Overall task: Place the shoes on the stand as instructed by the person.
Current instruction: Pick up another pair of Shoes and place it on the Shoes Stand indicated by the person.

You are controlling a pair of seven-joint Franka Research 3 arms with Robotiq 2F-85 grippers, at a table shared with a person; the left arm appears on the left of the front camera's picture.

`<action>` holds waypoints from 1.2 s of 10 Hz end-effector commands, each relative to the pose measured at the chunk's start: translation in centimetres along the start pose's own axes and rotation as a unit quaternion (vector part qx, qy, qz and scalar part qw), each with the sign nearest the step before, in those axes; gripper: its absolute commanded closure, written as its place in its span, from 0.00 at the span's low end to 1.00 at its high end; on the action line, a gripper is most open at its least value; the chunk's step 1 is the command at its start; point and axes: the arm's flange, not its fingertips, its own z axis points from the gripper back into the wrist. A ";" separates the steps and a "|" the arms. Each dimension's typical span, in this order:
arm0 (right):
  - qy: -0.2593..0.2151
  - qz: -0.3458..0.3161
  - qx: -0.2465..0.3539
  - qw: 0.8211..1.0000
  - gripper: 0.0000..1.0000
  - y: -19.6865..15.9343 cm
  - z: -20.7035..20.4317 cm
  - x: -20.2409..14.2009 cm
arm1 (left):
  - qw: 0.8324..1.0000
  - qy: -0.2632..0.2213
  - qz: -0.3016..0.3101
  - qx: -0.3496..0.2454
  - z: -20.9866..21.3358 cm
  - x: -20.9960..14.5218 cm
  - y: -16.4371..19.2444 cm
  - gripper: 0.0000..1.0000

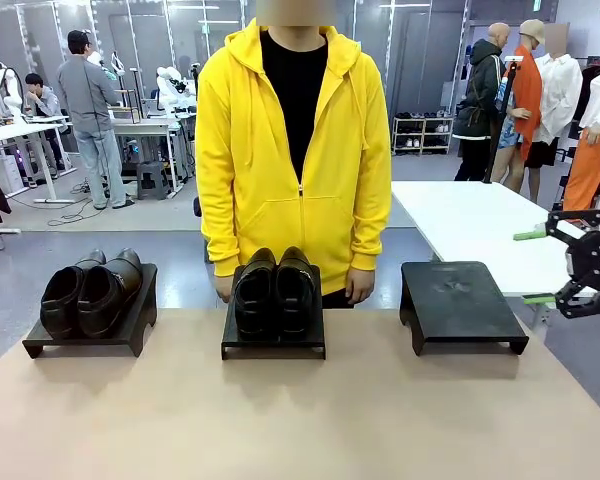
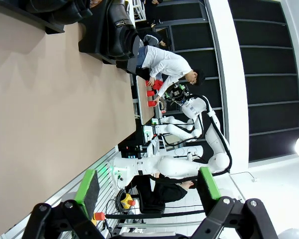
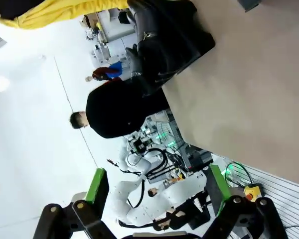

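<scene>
Tan surface (image 1: 280,420), far edge: three black stands in a row. Left stand (image 1: 130,335) loaded with dark brown-black pair (image 1: 88,290); middle stand (image 1: 273,345) with black pair (image 1: 274,290); right stand (image 1: 460,300) bare. Behind the middle, person in yellow hoodie (image 1: 290,150). Right pincer (image 1: 555,262) off the right edge, wide, holding nothing; left pincer (image 2: 147,191) likewise wide.

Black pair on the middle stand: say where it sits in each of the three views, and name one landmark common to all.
Front: black pair at centre, just before the person.
Left wrist: black pair at the top edge, left of centre.
Right wrist: black pair at the top, near the middle.
Shared landmark: the beige table.
</scene>
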 end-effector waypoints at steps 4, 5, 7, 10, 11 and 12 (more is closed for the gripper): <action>-0.042 -0.018 -0.001 0.999 0.00 -1.3 -0.5 0.9 | 1.000 0.004 -0.008 0.001 -0.1 -0.4 -0.2 0.00; -0.013 -0.008 -0.002 1.000 0.00 -0.9 -0.1 0.6 | 1.000 0.004 -0.008 0.001 -0.1 -0.4 -0.2 0.00; -0.013 -0.008 -0.002 1.000 0.00 -0.9 -0.1 0.6 | 1.000 0.004 -0.008 0.001 -0.1 -0.4 -0.2 0.00; -0.013 -0.008 -0.002 1.000 0.00 -0.9 -0.1 0.6 | 1.000 0.004 -0.008 0.001 -0.1 -0.4 -0.2 0.00; -0.013 -0.008 -0.002 1.000 0.00 -0.9 -0.1 0.6 | 1.000 0.004 -0.008 0.001 -0.1 -0.4 -0.2 0.00; -0.015 -0.010 -0.004 1.000 0.00 -1.1 -0.3 0.7 | 1.000 0.004 -0.008 0.001 -0.1 -0.4 -0.2 0.00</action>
